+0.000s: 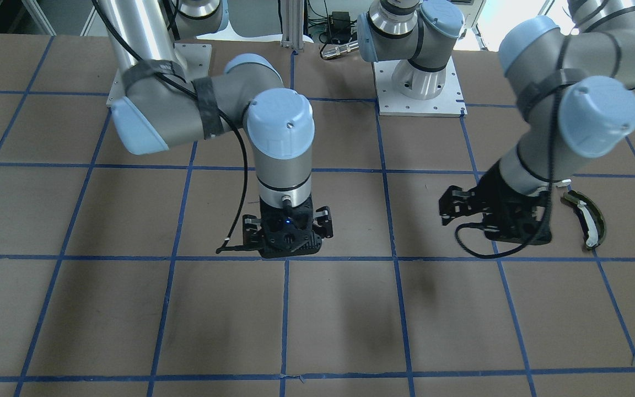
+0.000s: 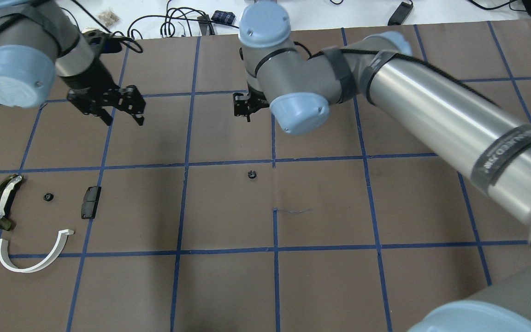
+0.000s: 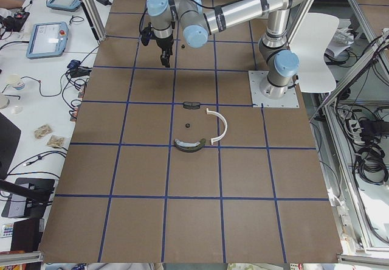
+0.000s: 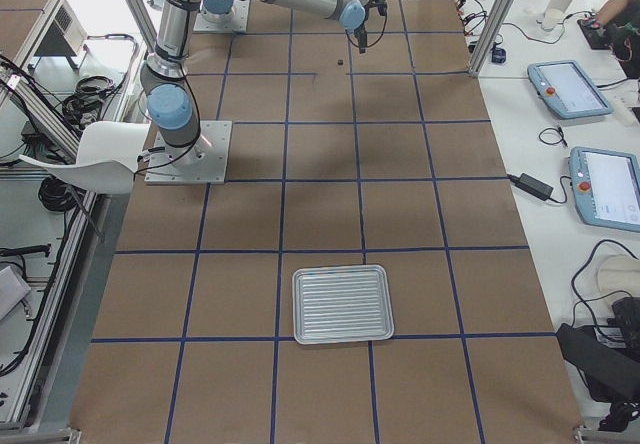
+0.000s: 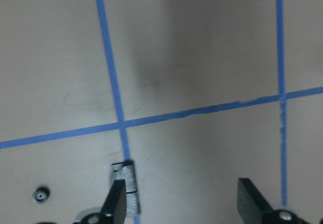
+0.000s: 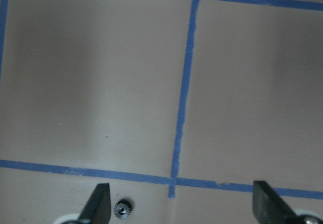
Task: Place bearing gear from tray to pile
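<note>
A small black bearing gear (image 2: pixel 251 174) lies loose on the brown table near its middle. It also shows in the right wrist view (image 6: pixel 122 209), close to one finger (image 6: pixel 99 204). My right gripper (image 6: pixel 181 199) hangs open and empty above the table, a little beyond the gear (image 2: pixel 246 108). The pile is at my left: an olive-black shoe (image 2: pixel 2 203), a white arc (image 2: pixel 32 256), a black block (image 2: pixel 91 202) and a second small gear (image 2: pixel 48 197). My left gripper (image 2: pixel 124 115) is open and empty beyond the pile. The ribbed silver tray (image 4: pixel 342 304) lies far to my right.
Blue tape lines divide the table into squares. The left wrist view shows the block (image 5: pixel 126 181) and the pile's gear (image 5: pixel 40 194) at its lower edge. Cables and small devices (image 2: pixel 191 20) lie past the table's far edge.
</note>
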